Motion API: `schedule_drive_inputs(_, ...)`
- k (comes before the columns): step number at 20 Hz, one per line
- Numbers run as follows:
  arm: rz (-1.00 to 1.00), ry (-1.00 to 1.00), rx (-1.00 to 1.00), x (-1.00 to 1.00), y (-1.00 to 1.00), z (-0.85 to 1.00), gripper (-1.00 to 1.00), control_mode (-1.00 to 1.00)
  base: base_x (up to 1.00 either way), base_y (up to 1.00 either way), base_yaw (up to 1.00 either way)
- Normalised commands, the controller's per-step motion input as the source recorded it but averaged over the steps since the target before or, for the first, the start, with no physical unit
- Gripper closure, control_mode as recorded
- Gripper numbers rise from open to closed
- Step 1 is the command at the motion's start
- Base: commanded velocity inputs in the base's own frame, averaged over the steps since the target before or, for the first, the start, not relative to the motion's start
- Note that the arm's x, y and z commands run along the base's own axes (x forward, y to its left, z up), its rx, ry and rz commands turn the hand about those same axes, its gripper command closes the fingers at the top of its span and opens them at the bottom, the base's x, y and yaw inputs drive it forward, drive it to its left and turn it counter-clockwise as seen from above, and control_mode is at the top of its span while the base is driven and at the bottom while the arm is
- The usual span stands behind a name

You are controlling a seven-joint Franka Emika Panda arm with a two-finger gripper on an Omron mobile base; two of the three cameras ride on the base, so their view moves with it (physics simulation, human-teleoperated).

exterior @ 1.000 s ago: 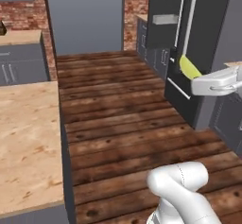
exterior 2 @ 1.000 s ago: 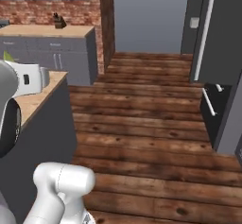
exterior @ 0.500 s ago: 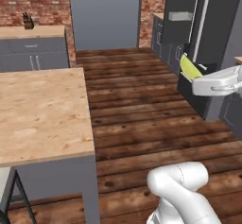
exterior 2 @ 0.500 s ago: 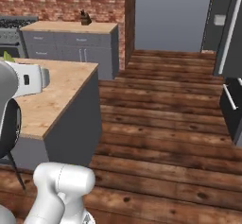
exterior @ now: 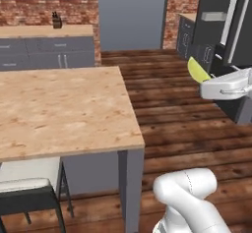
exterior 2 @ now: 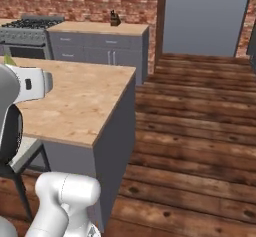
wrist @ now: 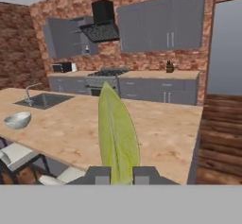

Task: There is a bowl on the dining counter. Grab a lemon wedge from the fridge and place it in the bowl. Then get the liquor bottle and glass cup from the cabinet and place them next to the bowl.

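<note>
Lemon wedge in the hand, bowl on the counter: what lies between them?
In the hand view, bare wooden counter top separates the lemon wedge from the bowl; nothing stands there.

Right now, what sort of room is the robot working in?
A home kitchen, rendered: a stove under a range hood, a sink set in a wooden island counter, and grey cabinets on brick walls.
</note>
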Motion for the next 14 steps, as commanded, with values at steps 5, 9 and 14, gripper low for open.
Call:
schedule_drive_inputs(5, 0.0, 0.0, 0.0, 0.0, 0.0, 0.0, 1.0, 1.0, -0.07, 0.82, 0.09)
schedule_drive_inputs(9, 0.0, 0.0, 0.0, 0.0, 0.0, 0.0, 1.0, 1.0, -0.01, 0.89, 0.05)
schedule_drive_inputs(14, 0.0, 0.0, 0.0, 0.0, 0.0, 0.0, 1.0, 1.0, 0.0, 0.99, 0.0)
